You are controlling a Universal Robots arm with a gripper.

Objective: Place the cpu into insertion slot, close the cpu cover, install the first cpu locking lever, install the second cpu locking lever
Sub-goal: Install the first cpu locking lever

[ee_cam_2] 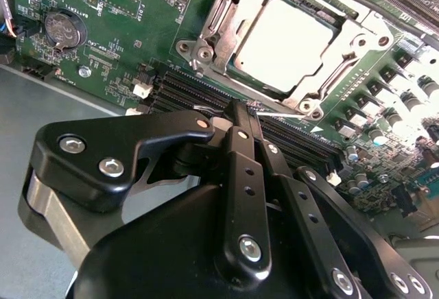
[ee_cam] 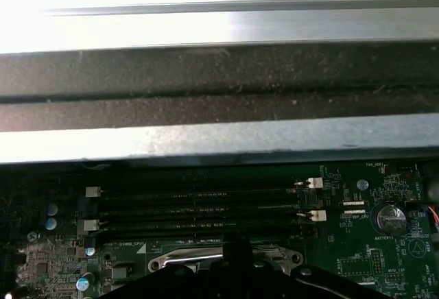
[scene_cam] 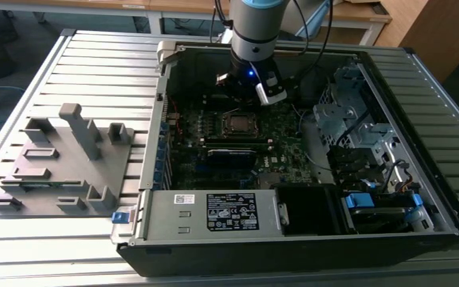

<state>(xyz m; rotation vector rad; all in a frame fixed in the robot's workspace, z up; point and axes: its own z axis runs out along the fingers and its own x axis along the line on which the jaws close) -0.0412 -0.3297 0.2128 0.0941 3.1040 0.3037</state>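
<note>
The cpu (ee_cam_2: 288,45) sits in the insertion slot (ee_cam_2: 195,52) on the motherboard (ee_cam_2: 123,38). The cpu cover (ee_cam_2: 221,12) lies flat over it and frames its silver top. The end effector (ee_cam_2: 241,112) hovers just beside the socket's edge, above the memory slots (ee_cam_2: 185,90), with its fingers pressed together and gripping nothing.

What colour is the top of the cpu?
Dull silver-grey, glaring almost white under the light. The second wrist view shows the cpu best.

Silver cpu (ee_cam_2: 285,42) lies flat in insertion slot (ee_cam_2: 328,16), cpu cover (ee_cam_2: 218,14) closed around it.
</note>
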